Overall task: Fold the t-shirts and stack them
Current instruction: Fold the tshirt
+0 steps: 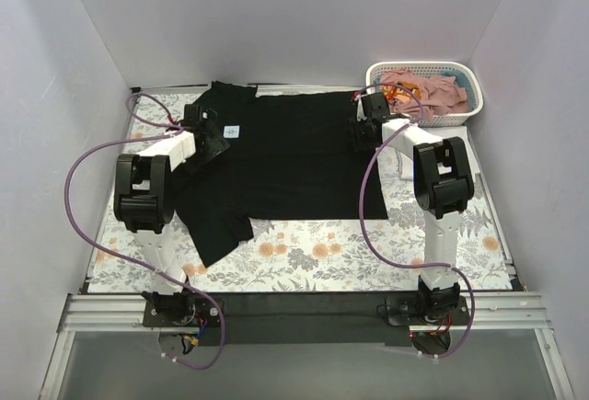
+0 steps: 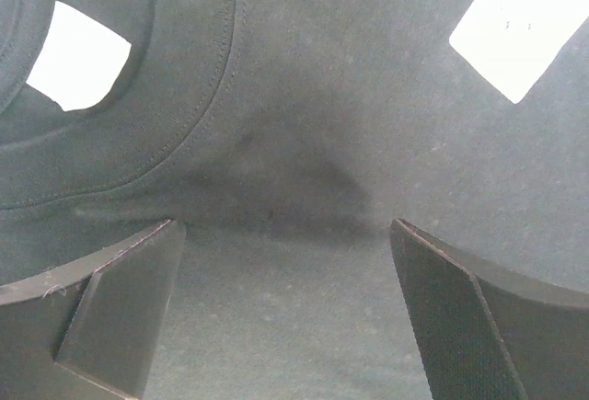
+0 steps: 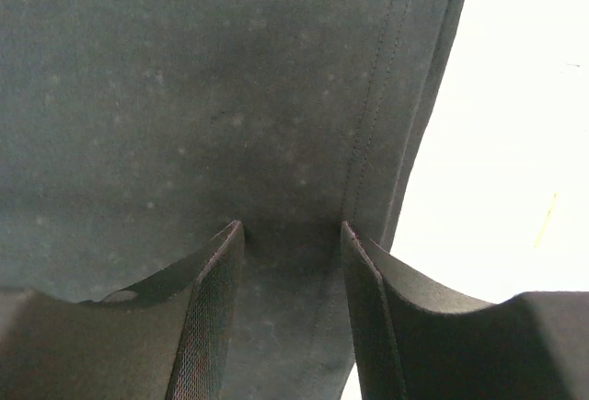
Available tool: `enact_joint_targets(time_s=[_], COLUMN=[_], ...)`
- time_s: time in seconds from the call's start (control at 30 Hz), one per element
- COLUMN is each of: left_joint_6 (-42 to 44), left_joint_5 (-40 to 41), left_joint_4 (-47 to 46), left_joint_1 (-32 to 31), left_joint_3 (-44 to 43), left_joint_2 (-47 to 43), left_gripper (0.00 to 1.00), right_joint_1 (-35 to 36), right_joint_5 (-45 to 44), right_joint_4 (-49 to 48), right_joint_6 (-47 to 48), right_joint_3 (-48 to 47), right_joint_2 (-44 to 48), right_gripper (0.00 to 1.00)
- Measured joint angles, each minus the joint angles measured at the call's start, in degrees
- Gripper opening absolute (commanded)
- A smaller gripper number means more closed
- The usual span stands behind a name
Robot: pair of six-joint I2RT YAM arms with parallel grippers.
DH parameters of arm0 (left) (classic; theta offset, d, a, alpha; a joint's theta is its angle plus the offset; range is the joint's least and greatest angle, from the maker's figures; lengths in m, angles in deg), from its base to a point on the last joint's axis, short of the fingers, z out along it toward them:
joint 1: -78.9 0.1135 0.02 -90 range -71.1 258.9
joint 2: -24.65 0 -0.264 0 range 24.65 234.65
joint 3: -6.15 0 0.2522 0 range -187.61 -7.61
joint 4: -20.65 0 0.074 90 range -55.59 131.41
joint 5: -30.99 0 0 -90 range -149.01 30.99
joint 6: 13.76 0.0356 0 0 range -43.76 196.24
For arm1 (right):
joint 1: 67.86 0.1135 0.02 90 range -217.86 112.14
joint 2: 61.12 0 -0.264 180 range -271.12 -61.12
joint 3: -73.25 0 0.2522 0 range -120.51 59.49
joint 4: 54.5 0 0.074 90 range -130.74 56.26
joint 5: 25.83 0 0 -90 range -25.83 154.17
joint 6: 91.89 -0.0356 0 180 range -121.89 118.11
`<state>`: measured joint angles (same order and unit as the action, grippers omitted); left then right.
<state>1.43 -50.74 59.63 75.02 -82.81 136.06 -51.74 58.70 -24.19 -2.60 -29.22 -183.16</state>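
Early stage: black t-shirt [image 1: 285, 156] spread unfolded at worktop [image 1: 313, 253] centre; left gripper [image 1: 207, 138] jaws released over its collar, right gripper [image 1: 364, 120] jaws half-closed at its right hem, grasp indeterminable; pink t-shirts [image 1: 433, 92] lie in far-right basket [image 1: 419, 65].

T-shirt [image 1: 294, 156] lies spread flat on the cloth [image 1: 313, 253], collar end to the left, hem to the right, one sleeve toward the near edge. Left hand [image 1: 210, 138] sits over the collar end, label [image 1: 231, 130] just to its right; right hand [image 1: 368, 110] at the hem's far corner. Basket [image 1: 442, 118] stands far right, just behind the right hand, heap of clothes [image 1: 428, 90] in it.
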Motion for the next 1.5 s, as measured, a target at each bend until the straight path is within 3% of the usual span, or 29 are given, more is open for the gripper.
enact_joint_targets(time_s=[0.13,0.23,0.47,0.63,0.8,0.93,1.07,1.5], left_joint_6=[-0.07,-1.2,-5.55,-6.43,-6.43,-6.36,-5.97,-5.16], left_joint_5=[-0.15,0.61,6.75,8.31,8.37,9.27,9.38,9.66], left_joint_4=[1.46,4.02,12.37,14.93,14.21,12.09,10.08,6.8], left_joint_1=[0.02,0.02,0.2,2.47,6.21,7.3,8.02,8.94], left_joint_3=[-1.73,0.17,17.33,27.02,30.71,30.77,30.77,30.69], left_joint_2=[0.2,-3.3,-27.96,-37.4,-37.53,-35.17,-32.2,-26.58], left_gripper=[0.94,0.92,0.8,0.77,0.72,0.57,0.51,0.43], right_joint_1=[-0.02,0.09,3.76,8.39,8.61,8.59,8.59,8.59], right_joint_5=[0.09,1.29,2.6,2.67,2.56,2.89,2.86,2.86], right_joint_4=[1.77,3.06,6.84,8.81,10.86,10.84,10.49,10.36], right_joint_6=[0.5,-0.7,-4.02,-5.92,-6.88,-6.95,-7.02,-6.99], right_joint_3=[0.2,6.38,25.09,36.02,43.12,44.0,44.5,47.39], right_joint_2=[0.94,6.8,28.5,38.93,46.58,50.14,52.02,52.33], right_gripper=[0.53,0.53,0.53,0.53,0.53,0.53,0.53,0.52])
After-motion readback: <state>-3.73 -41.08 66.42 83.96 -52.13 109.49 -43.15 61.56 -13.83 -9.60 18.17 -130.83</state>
